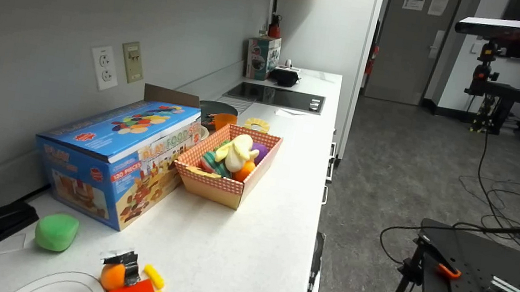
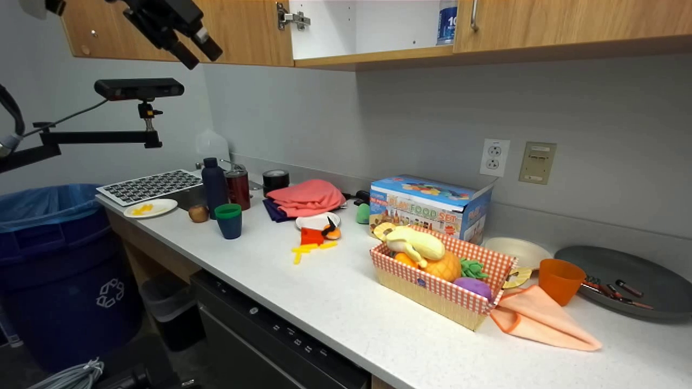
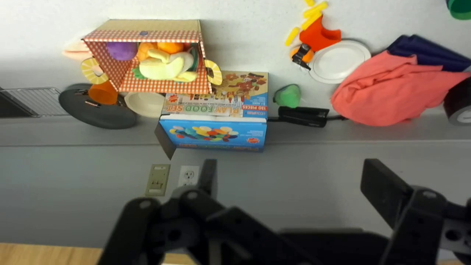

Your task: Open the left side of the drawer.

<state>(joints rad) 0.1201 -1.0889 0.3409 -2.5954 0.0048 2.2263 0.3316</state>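
The gripper (image 3: 290, 173) hangs in the air, its fingers (image 3: 382, 191) spread wide, the grey wall (image 3: 294, 202) showing between them. The cupboard (image 2: 394, 24) is on the wall above the tabletop (image 2: 303, 292): its left door (image 2: 246, 32) hangs open, its right door (image 2: 573, 24) is closed. In an exterior view the gripper appears in front of the left door; I cannot tell whether they touch. A basket (image 2: 427, 298) of toy fruit (image 2: 419, 241) sits beside a box (image 2: 416, 208).
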